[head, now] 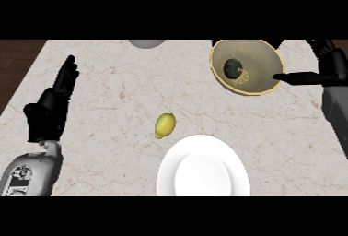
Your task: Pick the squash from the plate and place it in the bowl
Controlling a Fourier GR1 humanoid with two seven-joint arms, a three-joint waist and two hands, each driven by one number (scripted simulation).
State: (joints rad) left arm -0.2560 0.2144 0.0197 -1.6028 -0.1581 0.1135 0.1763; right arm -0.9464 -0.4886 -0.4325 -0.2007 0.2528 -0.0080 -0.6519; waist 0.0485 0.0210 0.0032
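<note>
Right hand, fingers straight, at bowl rim, squash inside, across from its thumb.

Single head view: looks steeply down on the table from above, forearms entering at the sides.

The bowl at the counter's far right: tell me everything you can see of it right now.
The bowl is round and deep, tan-gold with a yellowish rim, and looks like ceramic or wood. It stands upright on the marble counter near the far right edge. A dark green squash lies inside against its left inner wall. The right hand is beside it, with one straight finger reaching across the right rim. The white plate and the lemon lie apart from it, nearer the robot.
</note>
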